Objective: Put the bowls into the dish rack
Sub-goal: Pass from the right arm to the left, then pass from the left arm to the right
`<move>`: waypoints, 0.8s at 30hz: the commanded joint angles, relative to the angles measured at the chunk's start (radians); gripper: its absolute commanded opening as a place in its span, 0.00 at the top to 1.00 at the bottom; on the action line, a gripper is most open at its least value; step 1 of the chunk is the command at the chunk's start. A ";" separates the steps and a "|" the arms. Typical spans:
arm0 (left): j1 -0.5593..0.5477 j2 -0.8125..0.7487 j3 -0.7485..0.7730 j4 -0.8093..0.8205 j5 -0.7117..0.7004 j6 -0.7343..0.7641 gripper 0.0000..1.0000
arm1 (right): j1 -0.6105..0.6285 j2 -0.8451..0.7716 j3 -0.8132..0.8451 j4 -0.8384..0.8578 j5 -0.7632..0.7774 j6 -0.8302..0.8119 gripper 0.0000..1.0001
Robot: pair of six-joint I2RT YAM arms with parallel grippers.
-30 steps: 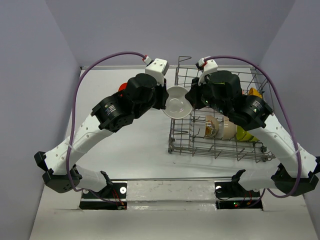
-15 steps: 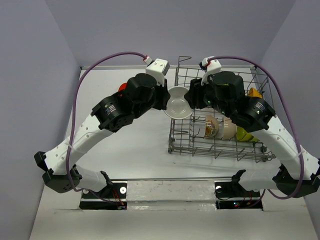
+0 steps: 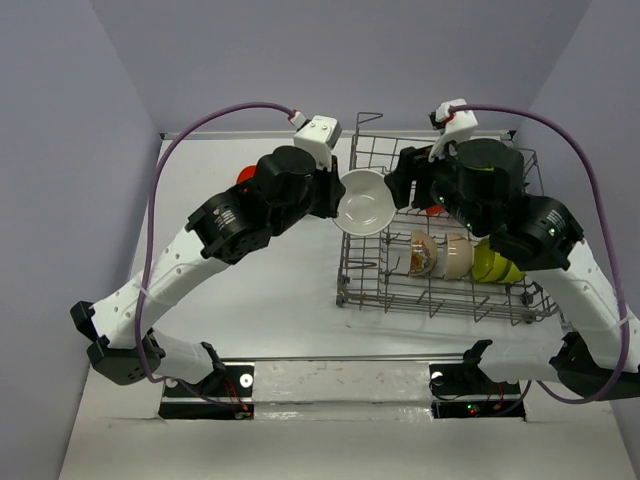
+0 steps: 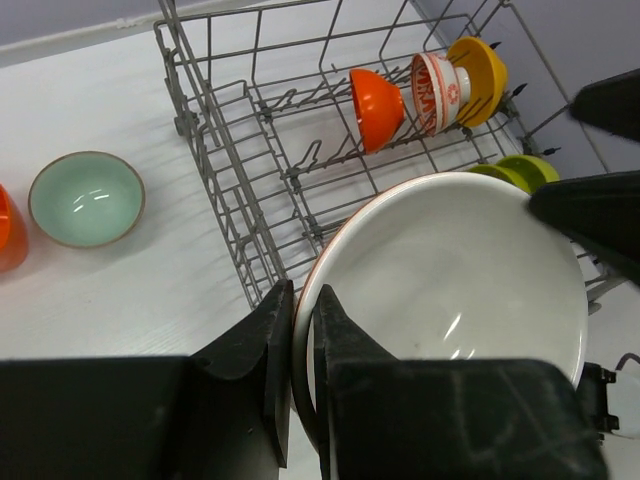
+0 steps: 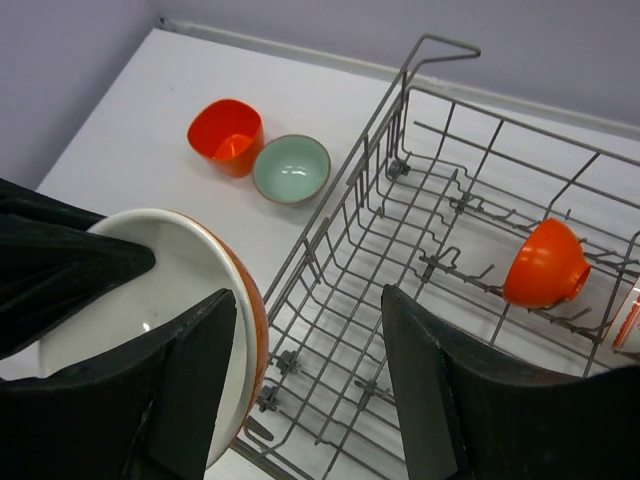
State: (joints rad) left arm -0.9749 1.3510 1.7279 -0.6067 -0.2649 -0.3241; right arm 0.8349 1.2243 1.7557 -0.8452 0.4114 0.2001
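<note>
A white bowl with an orange outside [image 3: 364,201] [image 4: 450,270] [image 5: 150,300] hangs over the dish rack's [image 3: 430,300] [image 4: 183,122] [image 5: 404,90] left end. My left gripper [image 3: 335,195] [image 4: 303,295] is shut on its rim, one finger on each side of the wall. The right gripper [image 3: 405,185] [image 5: 308,295] hovers over the rack's left end, open, with only rack wires between its fingers and its left finger beside the bowl. In the rack stand an orange bowl [image 4: 375,100] [image 5: 545,262], a red-patterned white bowl [image 4: 437,92], a yellow bowl [image 4: 478,70] and a lime bowl [image 3: 495,262].
On the table left of the rack sit a pale teal bowl [image 4: 86,198] [image 5: 290,168] and a red-orange cup-like bowl [image 5: 225,135] [image 3: 243,173]. The rack's tall wire sides and handle [image 5: 440,40] rise beside both grippers. Purple walls enclose the table.
The right gripper has opened and drawn back from the white bowl to the right over the rack. The left gripper keeps the bowl, shifted slightly right.
</note>
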 commanded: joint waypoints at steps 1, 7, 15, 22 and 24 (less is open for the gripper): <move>0.005 0.032 0.021 0.015 -0.019 0.011 1.00 | -0.002 -0.046 0.116 -0.005 0.017 -0.041 0.34; 0.021 0.141 0.120 -0.016 -0.033 0.036 1.00 | -0.002 -0.052 0.128 -0.017 0.023 -0.059 0.34; 0.061 0.319 0.417 -0.103 0.039 0.069 1.00 | -0.002 -0.034 0.099 -0.005 -0.135 -0.077 0.36; 0.085 0.519 0.751 -0.212 0.127 0.082 1.00 | -0.002 -0.017 0.051 0.017 -0.203 -0.114 0.39; 0.100 0.516 0.727 -0.190 0.170 0.073 1.00 | -0.002 -0.017 0.025 0.026 -0.218 -0.126 0.39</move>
State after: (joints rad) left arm -0.8955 1.8809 2.4180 -0.7967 -0.1806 -0.2588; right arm 0.8326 1.2114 1.8076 -0.8597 0.2550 0.1177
